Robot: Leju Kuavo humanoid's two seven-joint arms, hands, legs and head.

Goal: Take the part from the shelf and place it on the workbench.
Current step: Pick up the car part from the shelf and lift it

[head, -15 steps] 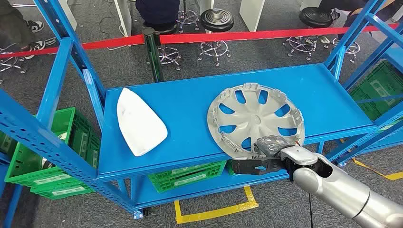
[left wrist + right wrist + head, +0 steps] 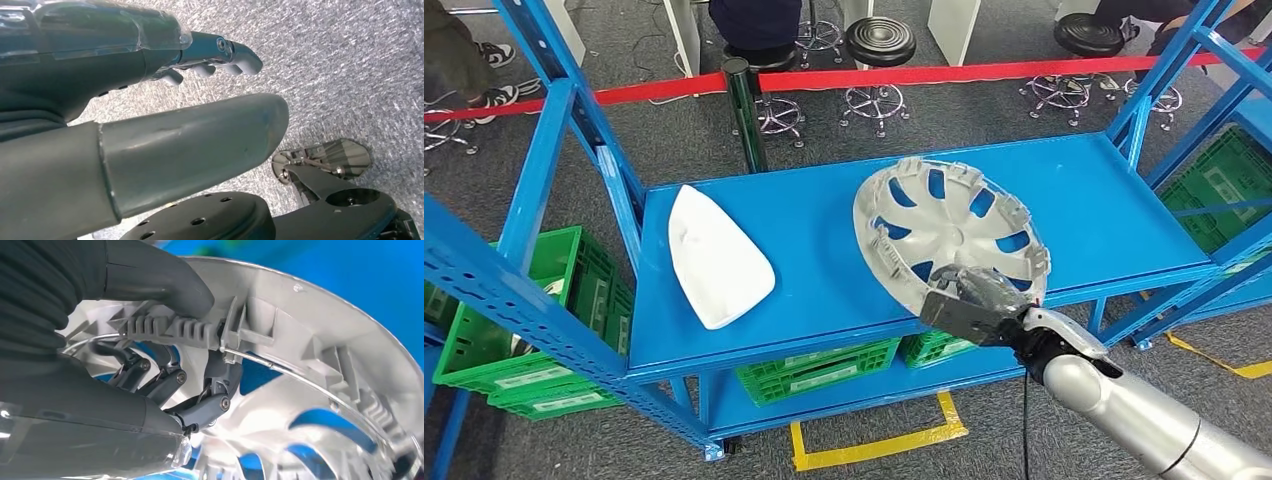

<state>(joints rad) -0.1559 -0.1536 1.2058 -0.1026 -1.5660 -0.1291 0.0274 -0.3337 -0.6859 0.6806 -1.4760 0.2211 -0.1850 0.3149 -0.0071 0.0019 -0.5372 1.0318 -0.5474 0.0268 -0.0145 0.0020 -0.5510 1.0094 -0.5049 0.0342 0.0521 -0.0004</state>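
A silver wheel cover point(image 2: 944, 235) is tilted up off the blue shelf point(image 2: 824, 220), its near rim raised. My right hand point(image 2: 979, 305) grips that near rim from in front of the shelf. In the right wrist view the thumb point(image 2: 160, 277) presses on the ribbed rim point(image 2: 175, 330) of the wheel cover point(image 2: 320, 405) while the dark fingers point(image 2: 210, 390) curl inside it. A white teardrop-shaped part point(image 2: 716, 257) lies flat on the left of the shelf. My left hand point(image 2: 150, 125) hangs over grey carpet point(image 2: 350, 75), holding nothing, with its fingers point(image 2: 225, 55) spread.
Blue shelf uprights point(image 2: 554, 130) stand at both sides. Green crates point(image 2: 534, 330) sit on the lower level and at the far right point(image 2: 1224, 185). A red barrier tape point(image 2: 924, 75) and black stools point(image 2: 879, 45) stand behind the shelf. Yellow floor tape point(image 2: 874, 445) lies below.
My right hand has closed on the wheel cover's near rim and lifted it, so the cover now stands tilted instead of lying flat. The white part has not moved.
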